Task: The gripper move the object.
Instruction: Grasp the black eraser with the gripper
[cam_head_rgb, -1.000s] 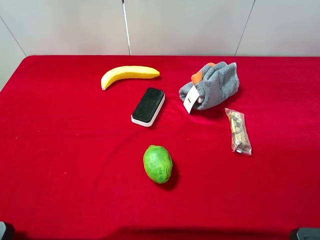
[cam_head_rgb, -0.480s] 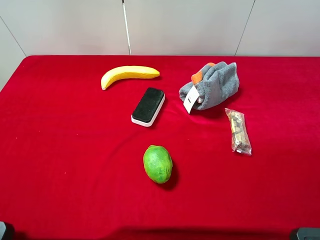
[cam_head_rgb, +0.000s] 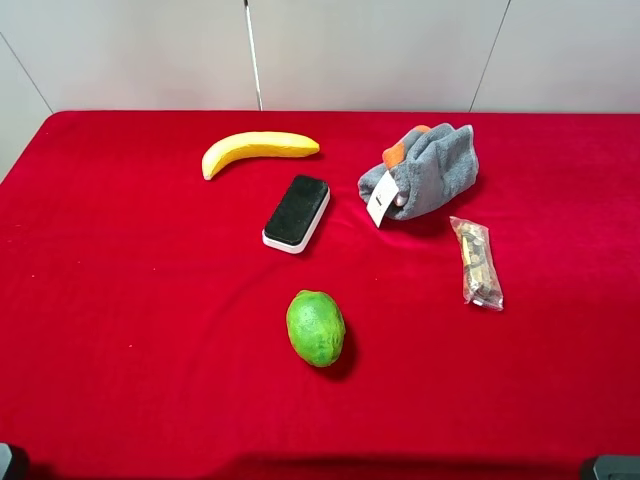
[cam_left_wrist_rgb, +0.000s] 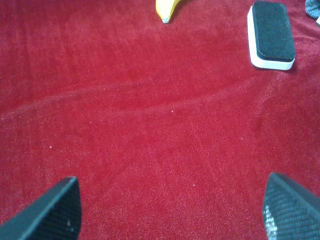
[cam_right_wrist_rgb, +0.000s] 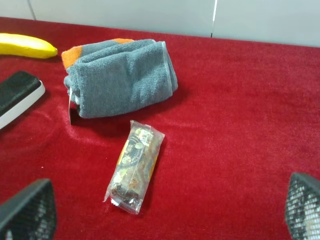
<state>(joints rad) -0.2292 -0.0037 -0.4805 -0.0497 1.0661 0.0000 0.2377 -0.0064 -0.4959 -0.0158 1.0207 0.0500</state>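
Both spread wide, the left pincer (cam_left_wrist_rgb: 172, 212) and right pincer (cam_right_wrist_rgb: 167, 212) grip nothing; the eraser (cam_head_rgb: 296, 212) lies on the worktop (cam_head_rgb: 120, 300) between banana (cam_head_rgb: 258, 149), towel (cam_head_rgb: 425, 172) and fruit (cam_head_rgb: 316, 327), touching none

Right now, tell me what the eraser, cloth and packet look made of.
Eraser: matte, fuzzy black top, likely felt; smooth white base, probably plastic. Cloth: grey fabric, seemingly terry, with soft nap and folds. Packet: clear film, probably plastic, glinting and crinkled.

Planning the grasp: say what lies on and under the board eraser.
Nothing lies on the board eraser; its white base sits flat on the red cloth. The patch beneath is covered.
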